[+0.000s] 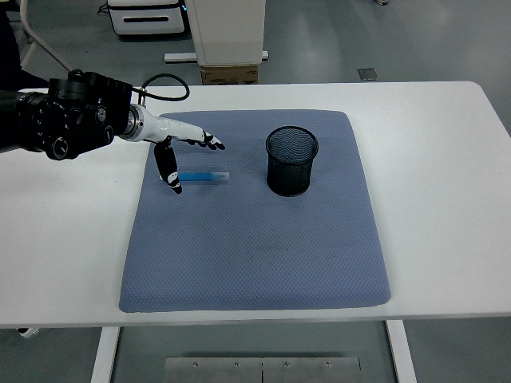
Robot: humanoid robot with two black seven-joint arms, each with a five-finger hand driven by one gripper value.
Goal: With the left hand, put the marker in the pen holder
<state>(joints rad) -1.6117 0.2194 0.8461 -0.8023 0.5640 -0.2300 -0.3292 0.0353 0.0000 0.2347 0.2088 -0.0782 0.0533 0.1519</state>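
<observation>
Marker (203, 175) lies flat on the mat, left of the pen holder (291, 160); left hand (180, 150), fingers spread wide, should straddle and pinch it.

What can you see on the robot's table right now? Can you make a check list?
Surface: white table with a blue-grey mat lying flat on it.
Job's things: blue marker lying on the mat's left part, not picked up; black mesh pen holder upright to its right, apart from it.
Clutter: nothing seen.
Hands: left hand open, fingers spread over the marker's left end; right hand not in view.
Cables: black cable looping at the left arm's wrist.
Surroundings: grey floor, white cabinets beyond the table.
</observation>
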